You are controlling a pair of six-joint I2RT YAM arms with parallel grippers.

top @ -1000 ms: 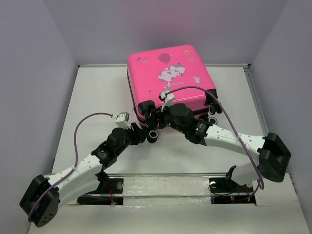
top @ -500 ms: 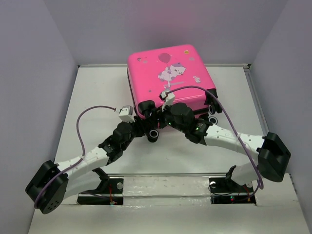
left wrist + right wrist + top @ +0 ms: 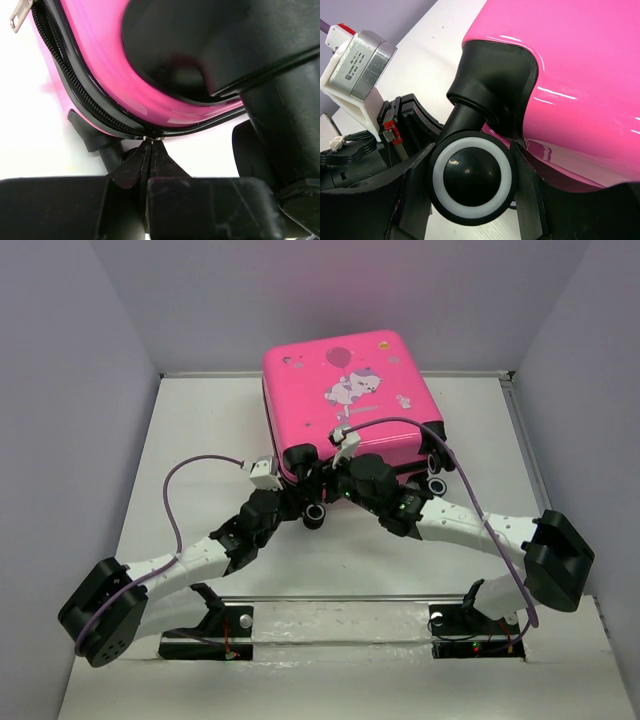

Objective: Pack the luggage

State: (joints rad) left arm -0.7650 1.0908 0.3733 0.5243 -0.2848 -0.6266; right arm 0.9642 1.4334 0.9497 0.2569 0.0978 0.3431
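Note:
The hot-pink luggage (image 3: pixel 345 400) lies closed at the back middle of the table, cartoon print up. Its black zipper (image 3: pixel 75 95) runs round the shell's edge. My left gripper (image 3: pixel 297 493) is at the near left corner, shut, its tips (image 3: pixel 151 142) pinching a small silver zipper pull on that zipper line. A second pull tab (image 3: pixel 20 12) hangs further along. My right gripper (image 3: pixel 322 502) comes in from the right and is shut on the corner's black-and-white wheel (image 3: pixel 472 177), one finger (image 3: pixel 527 185) pressed on each side. The luggage's inside is hidden.
The white table (image 3: pixel 200 440) is walled on the left, back and right. Two more luggage wheels (image 3: pixel 436 483) stick out at the near right corner. The left wrist camera (image 3: pixel 360 60) sits close beside the gripped wheel. Purple cables arc over both arms.
My left arm has swung in toward the luggage's near left corner and its jaws have closed on the zipper pull. The right arm and the luggage have stayed put.

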